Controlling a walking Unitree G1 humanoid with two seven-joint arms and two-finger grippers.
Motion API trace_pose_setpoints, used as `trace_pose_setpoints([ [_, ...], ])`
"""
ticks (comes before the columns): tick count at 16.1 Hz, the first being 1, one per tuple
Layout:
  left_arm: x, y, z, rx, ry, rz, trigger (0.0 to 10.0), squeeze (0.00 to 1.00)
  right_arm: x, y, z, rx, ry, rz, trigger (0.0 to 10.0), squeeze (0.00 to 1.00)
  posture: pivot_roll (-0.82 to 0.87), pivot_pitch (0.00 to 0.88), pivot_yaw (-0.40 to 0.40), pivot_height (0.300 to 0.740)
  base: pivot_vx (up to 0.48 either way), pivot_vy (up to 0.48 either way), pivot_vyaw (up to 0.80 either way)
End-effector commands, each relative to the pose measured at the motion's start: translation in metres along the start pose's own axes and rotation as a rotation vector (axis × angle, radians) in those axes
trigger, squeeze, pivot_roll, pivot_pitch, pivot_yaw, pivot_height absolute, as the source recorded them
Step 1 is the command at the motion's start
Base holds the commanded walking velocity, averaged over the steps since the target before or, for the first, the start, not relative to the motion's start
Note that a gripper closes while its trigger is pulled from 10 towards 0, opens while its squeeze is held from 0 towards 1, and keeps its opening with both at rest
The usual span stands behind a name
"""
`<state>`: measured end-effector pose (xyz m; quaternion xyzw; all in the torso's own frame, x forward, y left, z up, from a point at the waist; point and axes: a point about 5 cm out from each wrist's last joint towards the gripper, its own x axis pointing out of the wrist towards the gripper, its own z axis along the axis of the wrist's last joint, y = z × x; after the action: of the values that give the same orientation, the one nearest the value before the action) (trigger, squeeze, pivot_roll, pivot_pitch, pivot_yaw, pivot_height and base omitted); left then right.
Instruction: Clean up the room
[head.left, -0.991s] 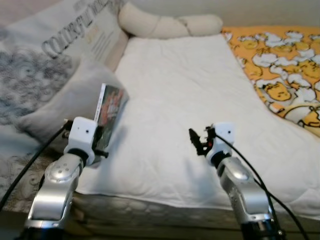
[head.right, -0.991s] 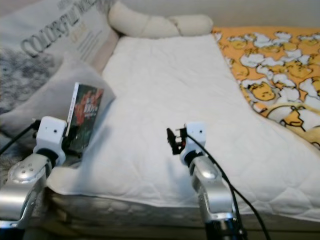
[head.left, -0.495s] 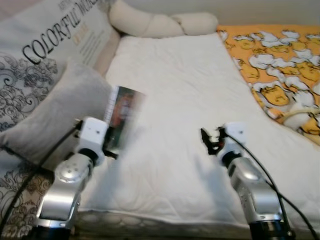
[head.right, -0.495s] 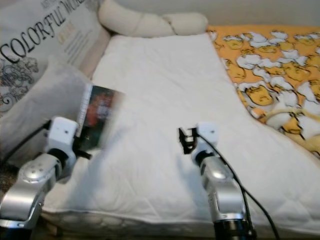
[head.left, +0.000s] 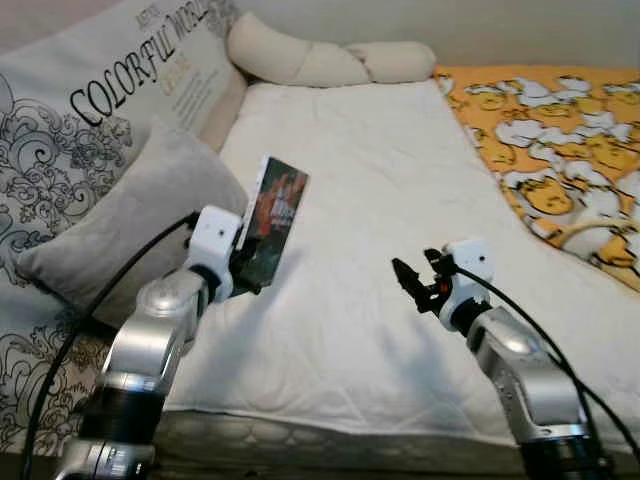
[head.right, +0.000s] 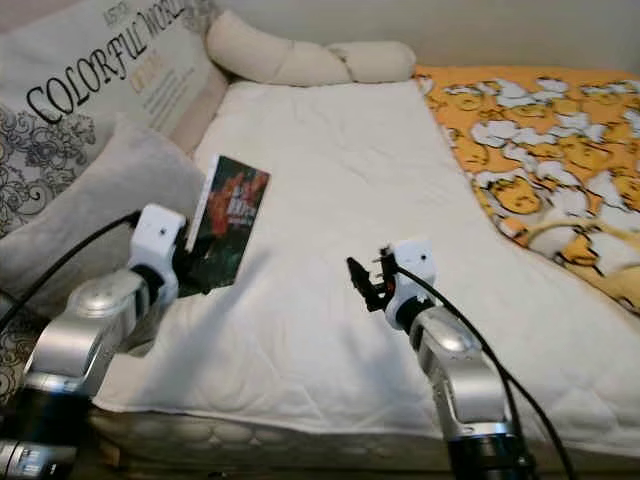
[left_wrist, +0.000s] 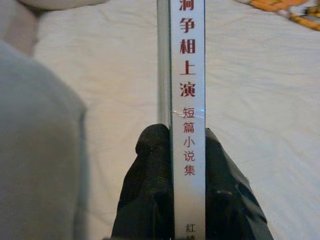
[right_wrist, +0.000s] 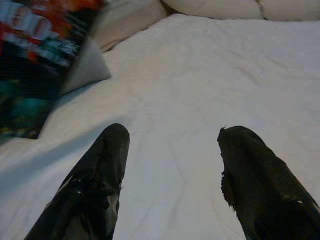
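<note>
While the book (head.left: 274, 217) stands nearly upright above the white bed (head.left: 400, 200), the left claw (left_wrist: 186, 165) pinches its lower end, one black finger on each cover, spine toward the wrist, just beside a grey pillow (head.left: 130, 230); the right claw (right_wrist: 172, 175) hovers spread over the quilt

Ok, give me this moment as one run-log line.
left gripper: shut on book, held upright above white quilt | right gripper: open, empty, over quilt | grey pillow: beside book
</note>
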<state>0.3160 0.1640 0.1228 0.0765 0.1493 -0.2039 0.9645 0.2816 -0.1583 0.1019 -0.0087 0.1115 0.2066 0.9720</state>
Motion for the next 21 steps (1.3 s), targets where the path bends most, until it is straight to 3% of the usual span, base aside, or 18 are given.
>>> trace_pose_setpoints([
  [1, 0.006, 0.0, 0.009, -0.017, -0.012, -0.034, 10.0, 0.0, -0.002, 0.001, 0.005, -0.026, 0.005, 0.053, 10.0, 0.0, -0.11, 0.0, 0.034, 0.74, 0.0, 0.0, 0.0],
  [4, 0.032, 0.009, 0.023, -0.134, 0.031, -0.081, 10.0, 0.0, -0.017, -0.003, 0.009, -0.104, 0.057, 0.184, 10.0, 0.0, -0.14, 0.0, 0.044, 0.74, 0.0, 0.0, 0.0],
  [7, 0.045, 0.01, 0.02, -0.205, 0.085, -0.11, 10.0, 0.0, -0.027, 0.007, 0.013, -0.09, 0.076, 0.288, 10.0, 0.0, -0.17, 0.0, 0.057, 0.74, 0.0, 0.0, 0.0],
  [10, 0.052, 0.008, 0.005, -0.489, 0.19, -0.18, 10.0, 0.0, -0.041, 0.018, 0.016, -0.071, 0.125, 0.414, 10.0, 0.0, -0.19, 0.0, 0.059, 0.74, 0.0, 0.0, 0.0],
  [14, 0.055, -0.003, -0.022, -0.704, 0.262, -0.167, 10.0, 0.0, -0.06, 0.022, 0.013, -0.018, 0.229, 0.488, 10.0, 0.0, -0.24, 0.017, 0.045, 0.74, 0.0, 0.0, 0.0],
  [16, 0.054, -0.006, -0.034, -0.724, 0.291, -0.142, 10.0, 0.0, -0.068, 0.024, 0.013, -0.007, 0.268, 0.505, 10.0, 0.0, -0.27, 0.043, 0.044, 0.74, 0.0, 0.0, 0.0],
  [19, 0.052, -0.005, -0.048, -0.595, 0.345, -0.096, 10.0, 0.0, -0.081, 0.025, 0.013, -0.015, 0.319, 0.506, 10.0, 0.0, -0.31, 0.073, 0.045, 0.74, 0.0, 0.0, 0.0],
  [20, 0.052, -0.004, -0.048, -0.554, 0.346, -0.1, 10.0, 0.13, -0.083, 0.026, 0.014, -0.017, 0.336, 0.499, 10.0, 0.0, -0.33, 0.078, 0.048, 0.74, 0.0, 0.0, 0.0],
  [21, 0.052, -0.003, -0.047, -0.527, 0.35, -0.105, 10.0, 1.0, -0.085, 0.027, 0.014, -0.018, 0.343, 0.495, 10.0, 0.0, -0.34, 0.082, 0.049, 0.74, 0.0, 0.0, 0.0],
])
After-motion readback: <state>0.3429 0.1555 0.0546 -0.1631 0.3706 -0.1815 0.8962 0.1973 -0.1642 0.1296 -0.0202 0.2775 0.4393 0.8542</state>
